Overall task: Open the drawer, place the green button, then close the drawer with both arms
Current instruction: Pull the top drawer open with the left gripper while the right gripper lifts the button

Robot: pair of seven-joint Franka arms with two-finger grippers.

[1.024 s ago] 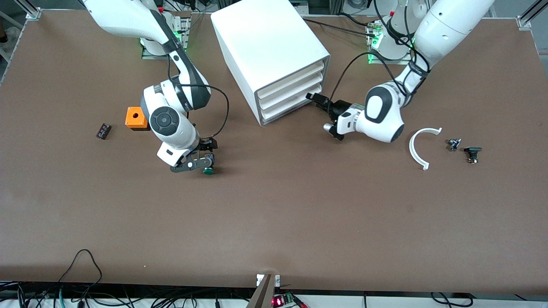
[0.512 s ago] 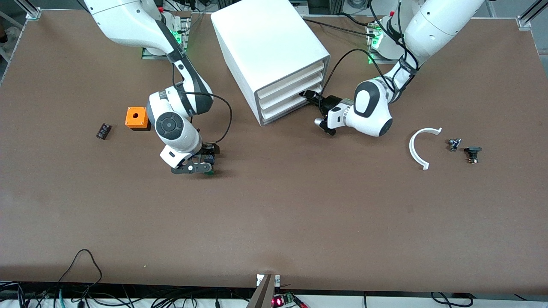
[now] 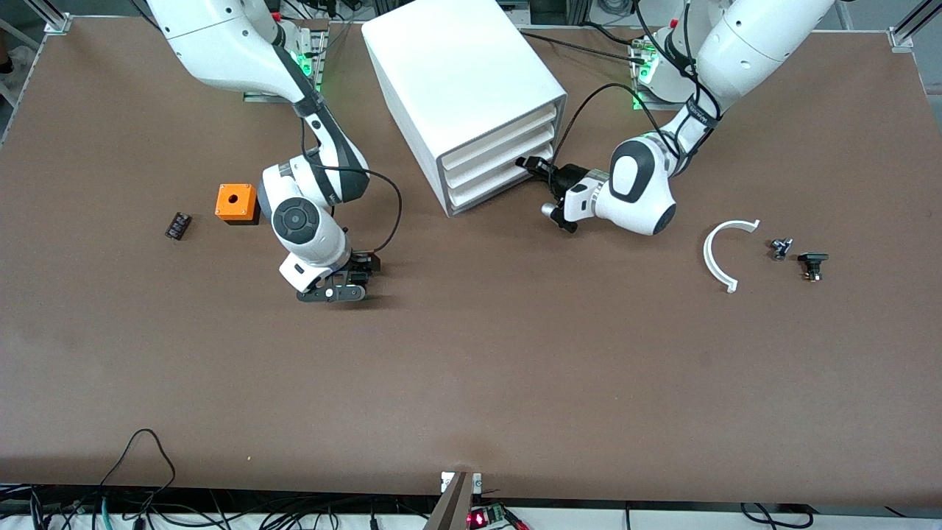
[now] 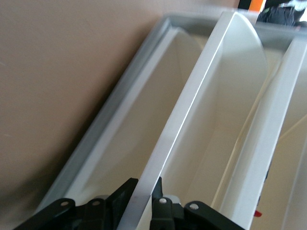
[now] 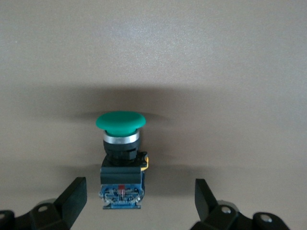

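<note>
The right pincer (image 3: 346, 288) sits low on the bench (image 3: 471, 368), spread wide around the button (image 5: 121, 158), not touching it. Farther off, the left pincer (image 3: 531, 165) is clamped on the drawer (image 4: 192, 120) front edge at the cabinet (image 3: 464, 88).

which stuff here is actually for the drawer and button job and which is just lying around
For the job:
- drawer, middle one in the cabinet
- button
- left gripper at the drawer front
- right gripper open around the button

Lying about:
- orange box
- white curved piece
- small black parts
</note>
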